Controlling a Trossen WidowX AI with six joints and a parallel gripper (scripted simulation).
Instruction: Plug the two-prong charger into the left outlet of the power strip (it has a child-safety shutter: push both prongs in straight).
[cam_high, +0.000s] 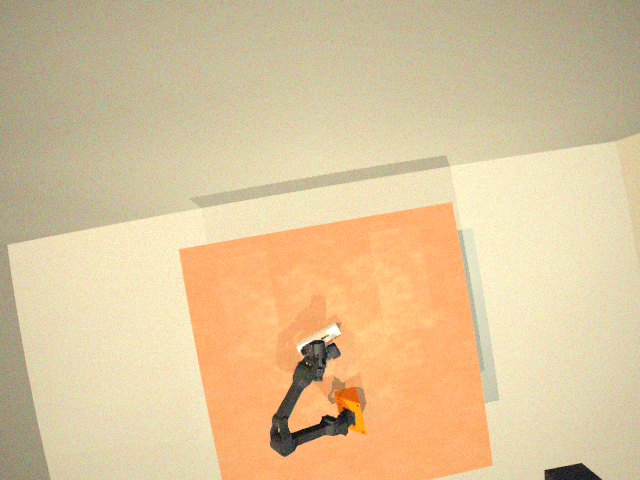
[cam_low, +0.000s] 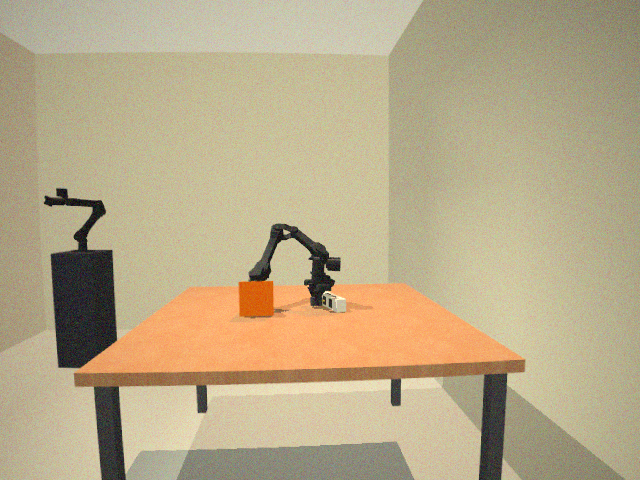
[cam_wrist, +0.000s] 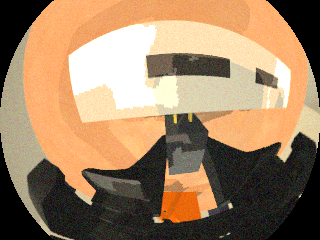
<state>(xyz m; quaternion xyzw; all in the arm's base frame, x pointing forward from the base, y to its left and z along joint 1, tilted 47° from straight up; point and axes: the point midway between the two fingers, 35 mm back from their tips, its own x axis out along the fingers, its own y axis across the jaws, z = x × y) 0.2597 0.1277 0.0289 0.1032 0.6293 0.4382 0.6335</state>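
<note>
The power strip (cam_high: 332, 331) (cam_low: 338, 303) (cam_wrist: 130, 90) is a white bar on the table, across the upper wrist view, with dark patches on its top. My gripper (cam_low: 315, 301) (cam_wrist: 180, 136) points down beside the strip's near long side and is shut on the dark charger (cam_wrist: 186, 152). The charger's two yellow prongs (cam_wrist: 175, 119) point at the strip's near side; their metal still shows, and their tips reach its lower edge in the wrist view. Whether the tips touch the strip cannot be told. The outlet openings are hidden in the wrist view; the fingertips are hidden in the top view.
An orange box (cam_high: 356, 413) (cam_low: 255, 298) (cam_wrist: 181, 204) stands by the arm's base on the orange table (cam_high: 413, 289) (cam_low: 320, 346). A second black arm (cam_low: 92, 214) stands on a black pedestal (cam_low: 83, 310) away from the table.
</note>
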